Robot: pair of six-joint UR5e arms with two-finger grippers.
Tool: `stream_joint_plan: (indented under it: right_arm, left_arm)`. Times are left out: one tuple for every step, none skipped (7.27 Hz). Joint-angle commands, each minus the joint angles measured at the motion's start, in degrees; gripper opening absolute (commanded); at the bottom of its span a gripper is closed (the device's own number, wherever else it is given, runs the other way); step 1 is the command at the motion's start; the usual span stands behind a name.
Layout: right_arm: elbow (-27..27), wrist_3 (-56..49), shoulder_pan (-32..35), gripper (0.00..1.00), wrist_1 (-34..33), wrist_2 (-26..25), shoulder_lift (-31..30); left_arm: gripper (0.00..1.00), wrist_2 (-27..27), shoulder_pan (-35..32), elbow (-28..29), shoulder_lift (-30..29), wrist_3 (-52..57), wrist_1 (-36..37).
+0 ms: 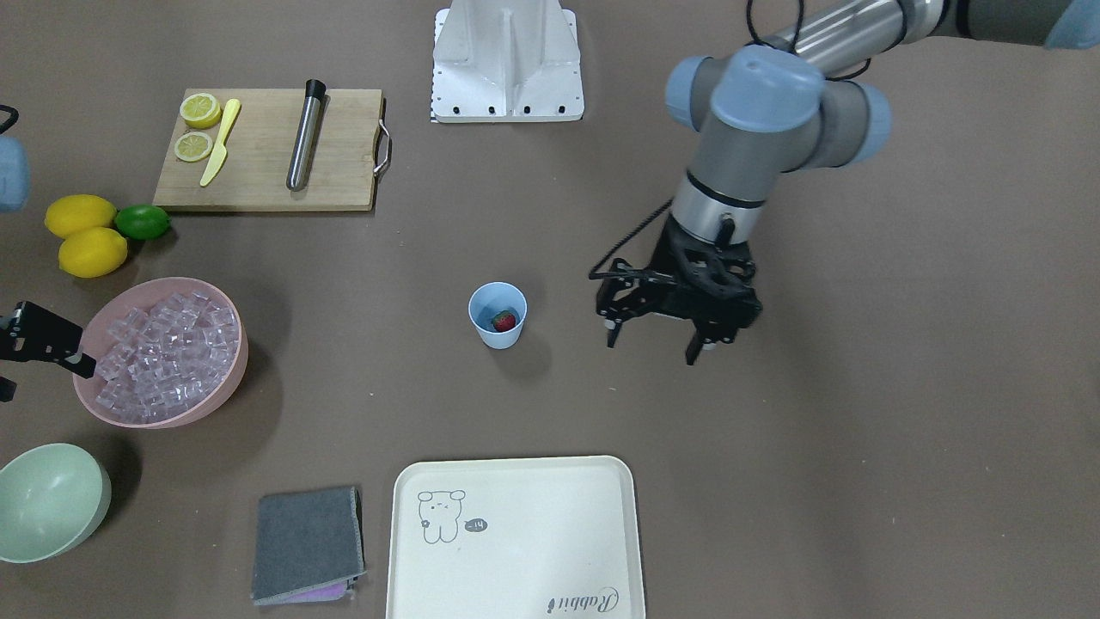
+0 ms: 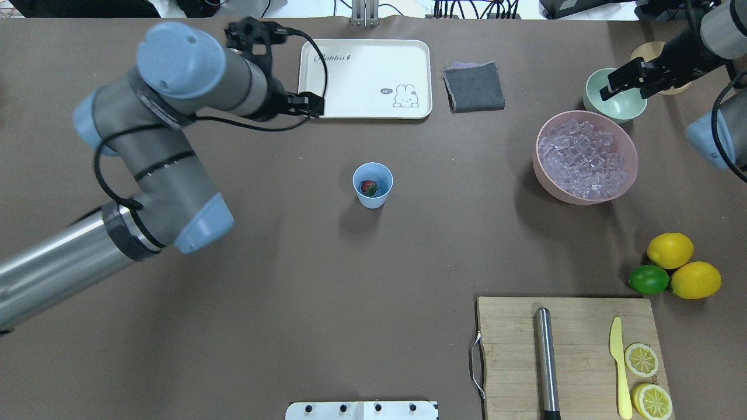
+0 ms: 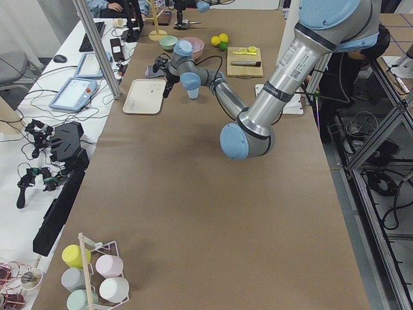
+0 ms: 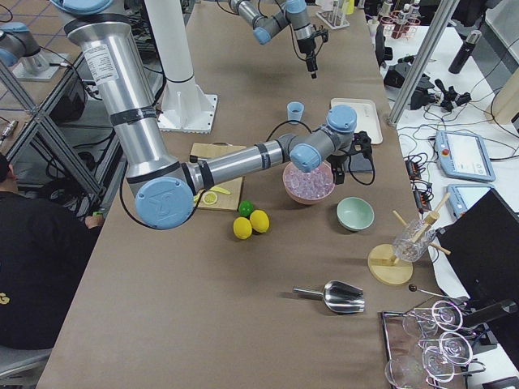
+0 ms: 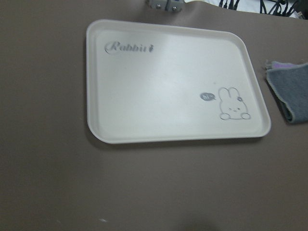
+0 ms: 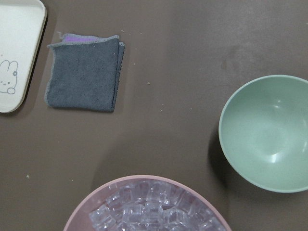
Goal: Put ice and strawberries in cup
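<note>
The left tool (image 1: 653, 346) hangs above the desk (image 1: 859, 473), near the cup (image 1: 498, 315) on the robot's left side of it and not touching it. Its two fingers point down and stand wide apart, with nothing between them. The right tool (image 1: 47, 383) is well apart from the cup, on the robot's right side of it. It also looks spread, and it carries nothing. One of its fingers (image 1: 84, 368) shows over the outer rim of the pink bowl (image 1: 244, 357).

The cup stands upright on the desk, in the middle. The strawberry (image 1: 504, 321) lies inside the cup, at the bottom. The ice (image 1: 163, 352) fills the pink bowl, which stands to the robot's right of the cup.

Farther from the cup than the pink bowl, towards the operators' side, stands a pale green bowl (image 1: 101, 492). Across from the cup, on the operators' side, lie a cream tray (image 1: 516, 550) with a rabbit drawing and a folded grey cloth (image 1: 308, 542). On the robot's side of the cup, to its right, is a wooden board (image 1: 266, 172) with a metal rod (image 1: 302, 137), a yellow knife (image 1: 219, 144) and lemon slices (image 1: 199, 110). Beside the board lie two lemons (image 1: 82, 215) and a lime (image 1: 142, 222).
</note>
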Motion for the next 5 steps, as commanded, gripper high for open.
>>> stream_joint_plan:
  right_arm:
    - [-2.8, -11.1, 5.7, 1.00, -0.1, 0.1, -3.9]
    - [-5.6, -17.8, 9.4, 1.00, -0.1, 0.2, -5.2]
    - [-7.6, -22.1, 12.9, 1.00, -1.3, 0.3, -5.6]
    - [-7.7, -25.8, 15.9, 1.00, -4.9, -0.6, -6.9]
    - [-7.9, -30.9, 18.5, 1.00, -7.5, -2.8, -8.2]
  left_arm:
    - [0.98, -2.7, -8.3, -1.9, 7.2, 12.2, -2.9]
    - [0.98, -2.5, -10.6, -1.8, 10.7, 12.3, -6.8]
    - [0.98, -3.6, -14.9, -2.4, 15.1, 12.7, -7.3]
    - [0.98, -7.1, -17.7, -2.5, 20.8, 19.1, -6.5]
    - [0.98, -7.4, -21.1, -2.1, 25.6, 26.9, -6.1]
